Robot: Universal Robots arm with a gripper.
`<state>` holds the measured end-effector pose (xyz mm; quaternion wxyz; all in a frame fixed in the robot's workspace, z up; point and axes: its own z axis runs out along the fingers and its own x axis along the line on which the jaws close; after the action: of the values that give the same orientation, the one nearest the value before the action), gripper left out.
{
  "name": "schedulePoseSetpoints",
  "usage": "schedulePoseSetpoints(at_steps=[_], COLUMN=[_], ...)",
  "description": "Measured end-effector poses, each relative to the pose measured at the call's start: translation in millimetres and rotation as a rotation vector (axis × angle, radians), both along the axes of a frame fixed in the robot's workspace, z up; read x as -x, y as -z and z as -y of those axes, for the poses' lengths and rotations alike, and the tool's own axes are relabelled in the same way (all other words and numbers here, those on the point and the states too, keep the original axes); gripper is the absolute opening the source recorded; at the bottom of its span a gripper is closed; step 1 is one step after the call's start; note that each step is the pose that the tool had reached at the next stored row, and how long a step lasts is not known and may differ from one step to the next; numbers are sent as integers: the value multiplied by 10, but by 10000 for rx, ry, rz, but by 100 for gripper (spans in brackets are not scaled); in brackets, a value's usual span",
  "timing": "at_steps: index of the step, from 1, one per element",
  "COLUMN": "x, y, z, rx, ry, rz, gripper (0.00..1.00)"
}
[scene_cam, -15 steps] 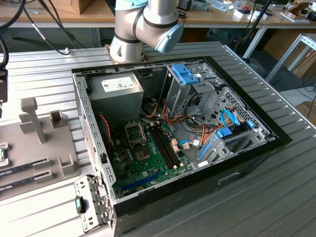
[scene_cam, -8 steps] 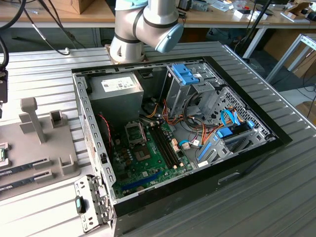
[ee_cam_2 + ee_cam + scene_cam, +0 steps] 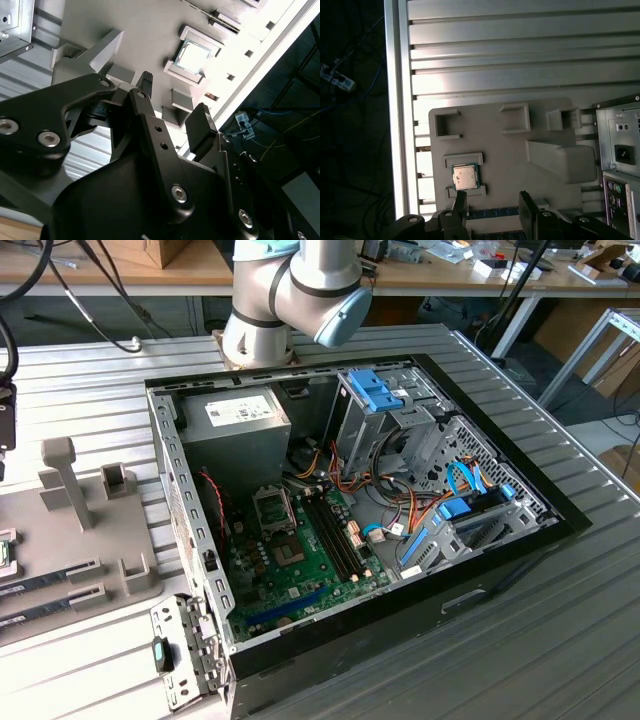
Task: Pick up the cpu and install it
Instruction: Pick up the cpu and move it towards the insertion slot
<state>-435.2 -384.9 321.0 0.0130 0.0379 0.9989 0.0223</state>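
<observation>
The cpu (image 3: 465, 177) is a small square chip with a silvery top and a thin green rim. It lies flat between two low brackets of a grey fixture plate (image 3: 495, 145) on the ribbed metal table. In the second wrist view the cpu (image 3: 192, 56) shines brightly beyond the fingertips. My gripper (image 3: 492, 200) hangs above the plate, open, with nothing between its black fingers (image 3: 460, 200). In the first wrist view the chip sits just past one fingertip, off the middle of the gap. My gripper (image 3: 174, 95) does not touch it. At the exterior view's left edge the cpu (image 3: 5, 552) barely peeks in.
An open computer case (image 3: 360, 520) lies on the table, with a green motherboard (image 3: 300, 555), its socket (image 3: 272, 505) and a grey power-supply box (image 3: 235, 420). The fixture plate (image 3: 110, 540) has upright posts and holds dark memory sticks (image 3: 50, 580). The table edge (image 3: 397, 125) runs close by.
</observation>
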Motion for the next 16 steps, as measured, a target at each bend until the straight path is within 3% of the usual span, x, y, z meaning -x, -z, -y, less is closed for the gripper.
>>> schedulePoseSetpoints(at_steps=[16], x=[13], y=[56], z=[0], rx=[0], ry=[0], rz=[0], gripper=[54])
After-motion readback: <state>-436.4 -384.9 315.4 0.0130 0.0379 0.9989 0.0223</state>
